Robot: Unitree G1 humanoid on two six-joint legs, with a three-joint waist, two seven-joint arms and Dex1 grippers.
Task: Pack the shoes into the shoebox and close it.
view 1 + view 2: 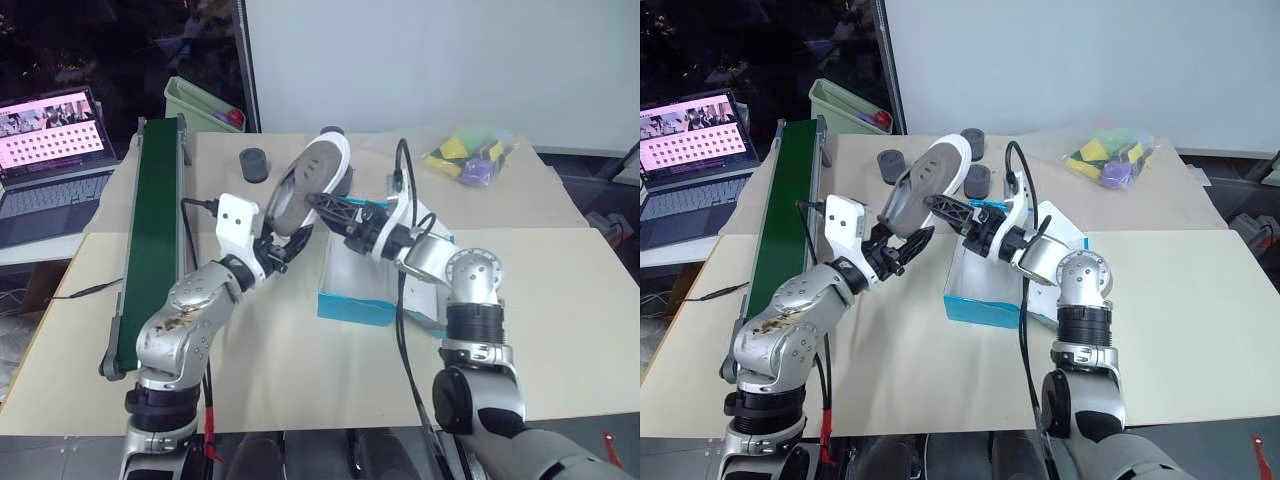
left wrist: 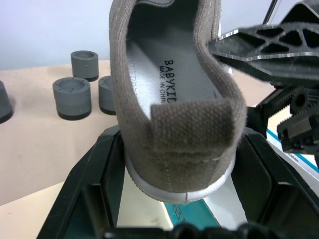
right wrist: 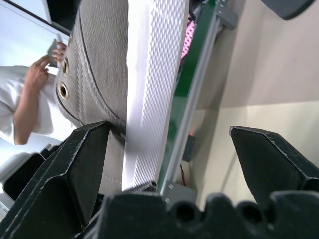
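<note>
While our left tool (image 1: pixel 902 250) is clamped tight on the heel of a grey-beige shoe (image 1: pixel 925 183), we hold that shoe raised above the tabletop (image 1: pixel 1160 300), toe pointing away and white sole facing right. Our right tool (image 1: pixel 945 212) has its fingers spread wide, reaching in beside the sole without gripping it. The blue shoebox (image 1: pixel 985 305) sits open just below, near four dark grey cylinders (image 1: pixel 890 163).
</note>
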